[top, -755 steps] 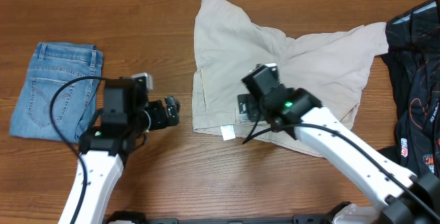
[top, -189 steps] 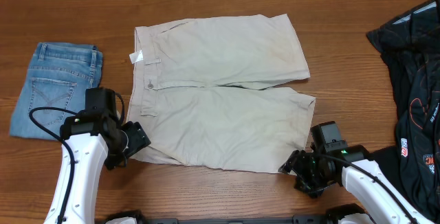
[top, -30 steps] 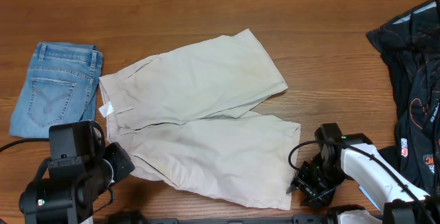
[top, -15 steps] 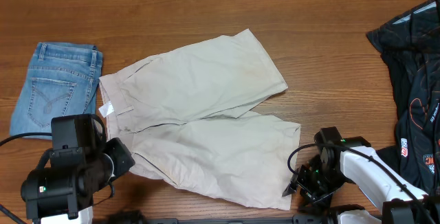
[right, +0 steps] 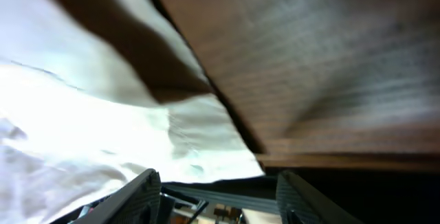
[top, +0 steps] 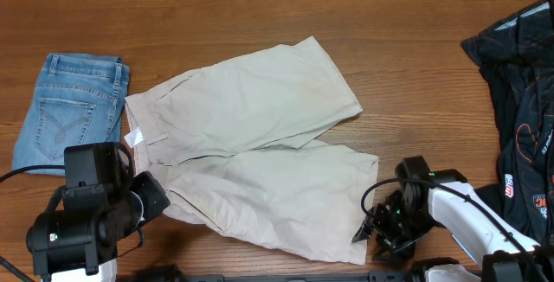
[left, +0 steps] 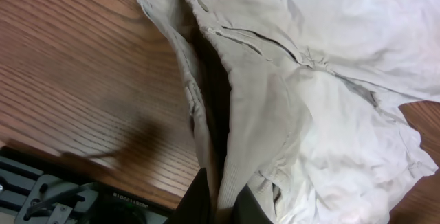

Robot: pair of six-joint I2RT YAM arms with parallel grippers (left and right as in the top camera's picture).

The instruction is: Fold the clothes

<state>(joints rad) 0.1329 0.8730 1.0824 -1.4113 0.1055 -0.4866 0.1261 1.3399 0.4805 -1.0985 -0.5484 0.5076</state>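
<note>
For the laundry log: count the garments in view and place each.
3: beige shorts spread in the centre; folded blue jeans far left; black printed garment at right edge, partly cropped.

shorts (top: 260, 135): pale beige-ish | jeans (top: 69, 109): light-blue denim | garment (top: 519, 118): black, orange-white print | table (top: 415, 57): brown woodgrain

The shorts (top: 260, 157) are pale beige cotton, spread mostly flat on the wooden table (top: 415, 74) and turned askew, with the waistband (top: 143, 126) at the left and both legs running right. The far leg angles up toward the table's middle, while the near leg slants down toward the front edge. A small white label (top: 132, 137) sticks out beside the waistband, whose near corner is bunched into folds
</note>
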